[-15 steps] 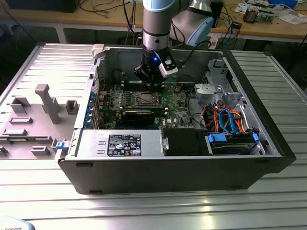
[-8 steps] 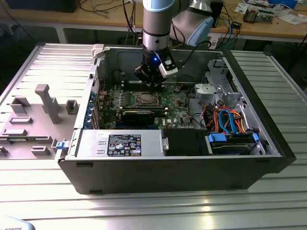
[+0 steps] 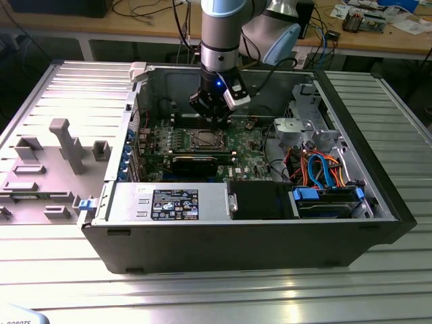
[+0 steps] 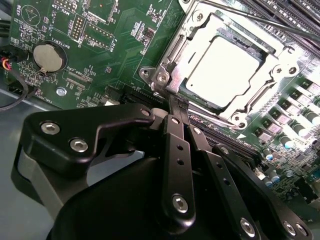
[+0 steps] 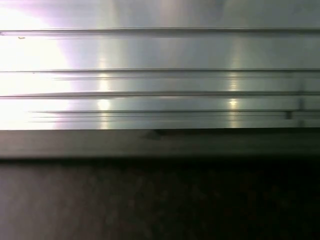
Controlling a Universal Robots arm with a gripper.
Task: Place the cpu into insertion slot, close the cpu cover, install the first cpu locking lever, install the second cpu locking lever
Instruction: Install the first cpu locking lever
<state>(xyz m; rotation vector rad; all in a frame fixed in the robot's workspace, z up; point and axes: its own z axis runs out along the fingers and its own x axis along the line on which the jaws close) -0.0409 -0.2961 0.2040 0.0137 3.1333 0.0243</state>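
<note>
Silvery metal marks the work site: in the second wrist view the cpu point(image 4: 231, 70) lies flat in the insertion slot point(image 4: 170, 55), and the cpu cover point(image 4: 272, 65) frames it, apparently already folded down around the chip. The gripper point(image 4: 177, 102) has its fingers drawn together, tips meeting with nothing between them, right at the socket's corner (the corner at about 7 o'clock from the chip in that view). In the exterior view the gripper point(image 3: 214, 116) hangs just above the socket point(image 3: 204, 140) on the green board point(image 3: 250, 145) inside the open computer case point(image 3: 378, 169), at about 12 o'clock from the socket. By the look of it, seating and covering are done, and the lever work is in hand. A thin lever rod point(image 4: 280, 25) runs past the far edge. Pressing a lever home would call for a firm, well-aimed push without scraping the board.
</note>
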